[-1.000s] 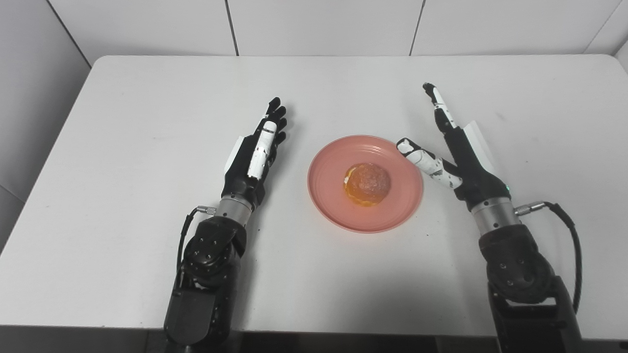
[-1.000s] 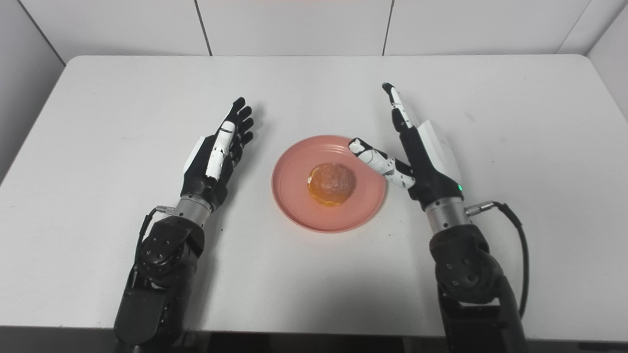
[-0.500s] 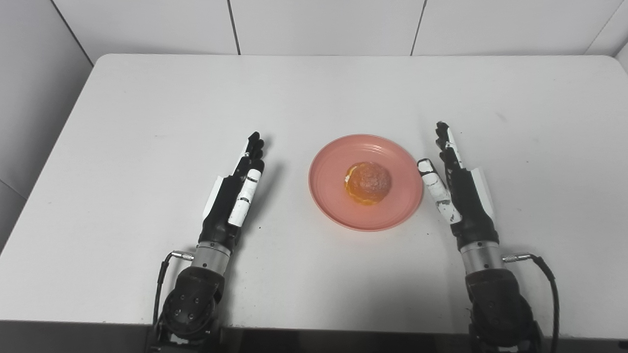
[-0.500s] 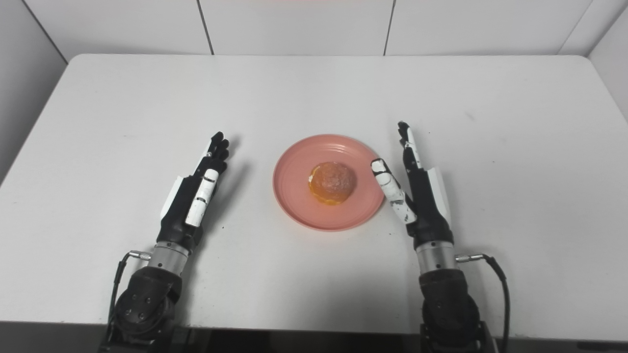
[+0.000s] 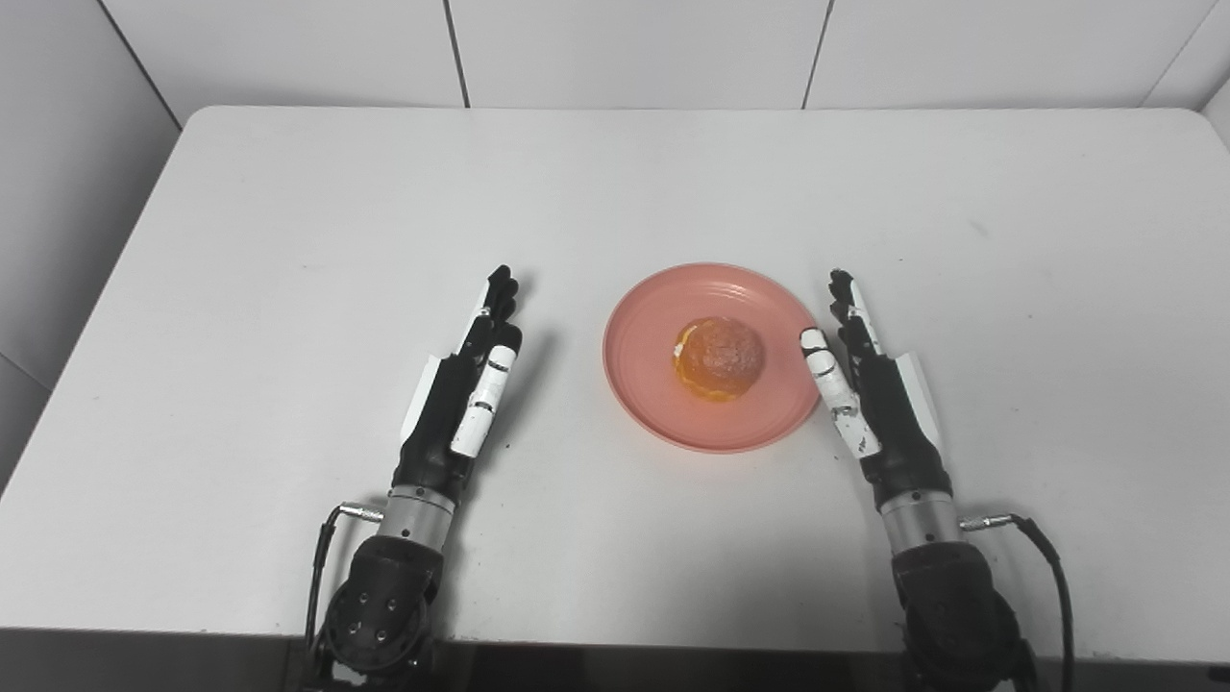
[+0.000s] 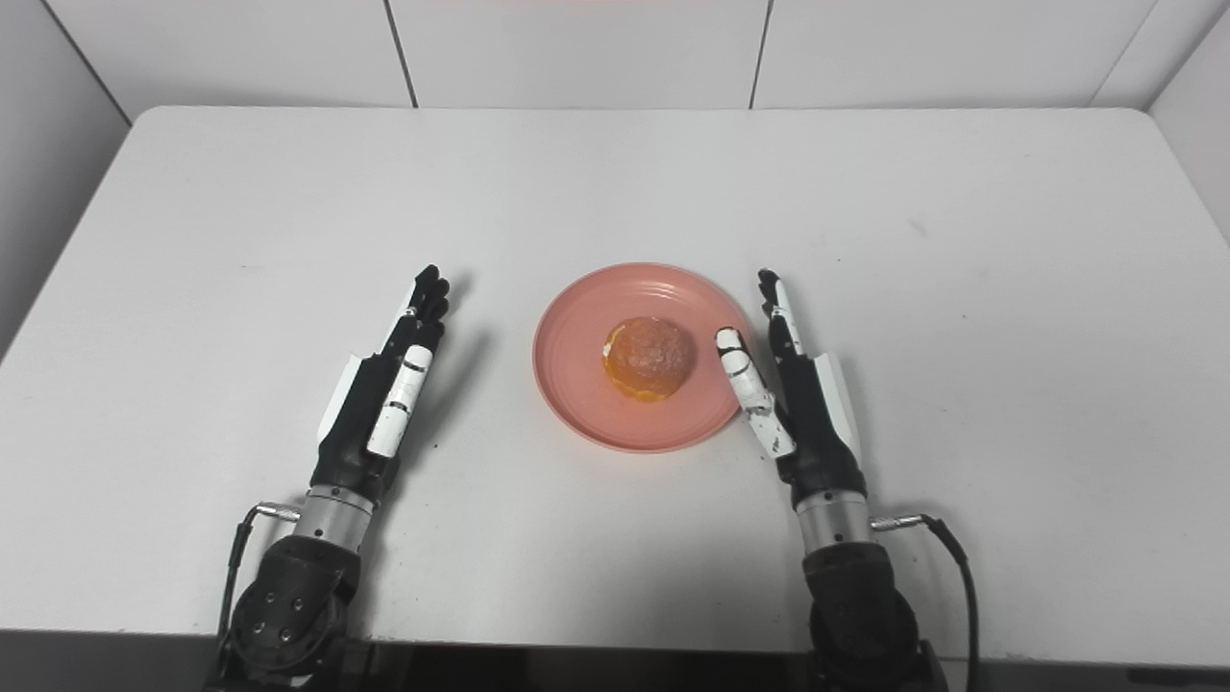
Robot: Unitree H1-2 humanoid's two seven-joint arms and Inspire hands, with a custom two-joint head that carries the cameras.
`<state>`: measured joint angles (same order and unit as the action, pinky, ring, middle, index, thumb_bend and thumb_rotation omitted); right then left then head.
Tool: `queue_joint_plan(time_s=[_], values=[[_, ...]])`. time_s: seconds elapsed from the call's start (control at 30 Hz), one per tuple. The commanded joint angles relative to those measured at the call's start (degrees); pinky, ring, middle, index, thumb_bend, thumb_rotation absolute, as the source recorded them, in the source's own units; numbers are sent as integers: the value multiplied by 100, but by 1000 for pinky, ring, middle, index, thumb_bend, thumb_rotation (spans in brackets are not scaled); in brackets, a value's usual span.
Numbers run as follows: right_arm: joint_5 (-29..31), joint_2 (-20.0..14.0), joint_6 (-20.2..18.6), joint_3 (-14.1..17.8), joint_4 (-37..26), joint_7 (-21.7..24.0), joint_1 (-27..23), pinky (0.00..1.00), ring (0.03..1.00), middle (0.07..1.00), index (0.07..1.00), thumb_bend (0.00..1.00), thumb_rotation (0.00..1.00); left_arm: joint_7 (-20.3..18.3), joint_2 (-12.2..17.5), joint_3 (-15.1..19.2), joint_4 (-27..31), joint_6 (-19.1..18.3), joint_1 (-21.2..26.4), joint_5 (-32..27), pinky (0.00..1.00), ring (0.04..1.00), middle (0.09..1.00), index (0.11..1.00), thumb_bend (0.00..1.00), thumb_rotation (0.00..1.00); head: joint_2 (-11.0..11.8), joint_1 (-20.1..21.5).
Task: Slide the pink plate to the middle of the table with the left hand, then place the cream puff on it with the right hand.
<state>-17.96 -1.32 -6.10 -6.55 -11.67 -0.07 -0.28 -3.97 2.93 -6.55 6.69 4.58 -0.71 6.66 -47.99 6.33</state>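
Left robot hand (image 5: pixel 459 399): released, fingers straight and close together, nothing held, set edge-on over the bench (image 5: pixel 288 240), well left of the plate (image 5: pixel 644 384). Right robot hand (image 5: pixel 870 384): also released and empty, fingers extended, thumb (image 5: pixel 834 389) angled toward the plate's right rim and overlapping it in view; actual contact cannot be told.

Plate is seen near the bench middle, well clear of all bench edges. Open bench is seen on every side: wide strips left and right, a deep strip behind toward the wall (image 5: pixel 625 48), less in front. Both arms enter from the front edge.

Puff (image 5: pixel 720 358) is seated in the plate centre, untouched by either robot hand.
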Motion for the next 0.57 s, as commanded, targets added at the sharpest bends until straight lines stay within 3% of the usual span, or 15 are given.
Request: queue_joint_plan(time_s=[0.0, 0.53], values=[[-28, -14, 100, -1, -60, -56, -68, 1000, 1000, 1000, 1000, 224, 1000, 54, -44, -43, -104, 135, -138, 70, 1000, 1000, 1000, 1000, 459, 1000, -6, -2], [-93, -79, -204, 6, -170, 50, -101, 1000, 1000, 1000, 1000, 241, 1000, 85, -60, -41, -216, 210, -172, 43, 1000, 1000, 1000, 1000, 431, 1000, -59, -39]])
